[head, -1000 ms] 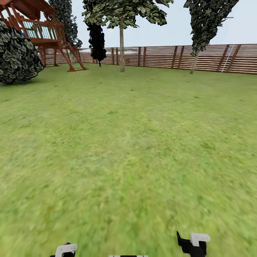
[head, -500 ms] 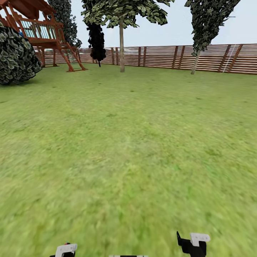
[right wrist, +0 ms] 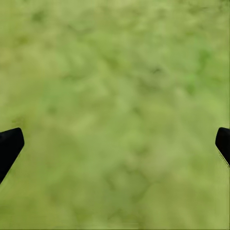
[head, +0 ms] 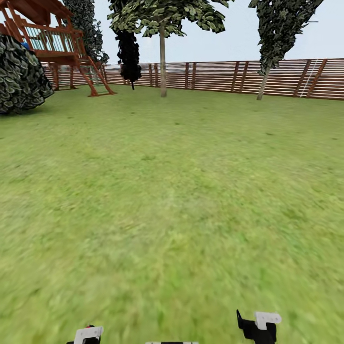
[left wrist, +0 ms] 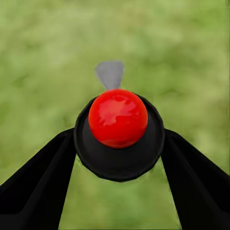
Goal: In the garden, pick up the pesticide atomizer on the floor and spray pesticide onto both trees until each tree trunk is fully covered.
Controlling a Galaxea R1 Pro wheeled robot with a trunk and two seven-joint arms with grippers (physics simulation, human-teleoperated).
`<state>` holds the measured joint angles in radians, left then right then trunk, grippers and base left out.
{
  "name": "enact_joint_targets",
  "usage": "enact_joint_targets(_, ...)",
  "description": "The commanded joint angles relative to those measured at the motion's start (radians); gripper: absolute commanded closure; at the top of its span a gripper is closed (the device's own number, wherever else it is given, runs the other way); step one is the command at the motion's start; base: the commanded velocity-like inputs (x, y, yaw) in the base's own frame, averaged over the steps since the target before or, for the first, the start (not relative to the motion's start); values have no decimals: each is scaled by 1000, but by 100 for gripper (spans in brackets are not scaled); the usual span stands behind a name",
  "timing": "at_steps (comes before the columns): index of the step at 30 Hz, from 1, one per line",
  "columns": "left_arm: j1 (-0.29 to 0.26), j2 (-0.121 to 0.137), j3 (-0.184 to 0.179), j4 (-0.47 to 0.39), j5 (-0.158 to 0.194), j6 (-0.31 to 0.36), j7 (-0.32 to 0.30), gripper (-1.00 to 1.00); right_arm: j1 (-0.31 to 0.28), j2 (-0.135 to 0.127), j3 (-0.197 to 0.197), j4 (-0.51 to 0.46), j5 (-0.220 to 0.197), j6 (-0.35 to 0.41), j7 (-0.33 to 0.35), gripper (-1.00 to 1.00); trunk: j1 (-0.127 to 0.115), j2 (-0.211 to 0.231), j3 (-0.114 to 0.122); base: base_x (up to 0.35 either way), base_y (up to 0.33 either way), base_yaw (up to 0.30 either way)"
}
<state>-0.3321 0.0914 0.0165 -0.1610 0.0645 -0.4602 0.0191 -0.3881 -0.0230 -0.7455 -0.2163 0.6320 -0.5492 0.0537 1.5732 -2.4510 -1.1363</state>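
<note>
A wide green lawn (head: 181,200) stretches ahead in the head view, bounded at the far side by a brown horizontal-slat wooden fence (head: 224,75). Two trees with pale grey-beige trunks stand just in front of that fence: one with a straight upright trunk (head: 163,62) near the middle of the view, and one with a leaning trunk (head: 262,83) further to the right. Between the upright trunk and a reddish-brown wooden play tower with a ladder (head: 57,45) stands a narrow all-black tree (head: 129,52). A round dark green mottled bush (head: 21,76) sits at the far left, in front of the tower.

In the left wrist view, the left end effector (left wrist: 117,158) pinches the pesticide atomizer, a black rounded body topped by a glossy red ball (left wrist: 118,125), with a small grey nozzle tip (left wrist: 109,74) beyond the ball; its two black fingers (left wrist: 36,184) press against the body from both sides, over blurry grass. In the right wrist view, the right end effector (right wrist: 115,143) is spread wide, its black fingertips (right wrist: 8,146) at opposite edges with bare grass between them. The head view shows the white-and-black right end effector (head: 259,326) low at the right, and the left end effector's white part (head: 88,334) low at the left, both well apart from the trees.
</note>
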Motion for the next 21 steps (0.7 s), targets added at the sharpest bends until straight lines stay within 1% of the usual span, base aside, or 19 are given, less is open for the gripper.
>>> enact_joint_targets(1, 0, 0, 0, 0, 0, 0, -1, 100, 0, 0, 0, 0, 0, 0, 0, -100, 0, 0, 0, 339, 0, 0)
enact_joint_targets(15, 0, 0, 0, 0, 0, 0, -1, 100, 0, 0, 0, 0, 0, 0, 1, -100, 0, 0, 2, 339, 0, 0)
enact_joint_targets(21, 0, 1, 0, 0, 0, 0, -1, 100, 0, 0, 0, 0, 0, 0, 2, -100, 0, 0, 9, 339, 0, 122)
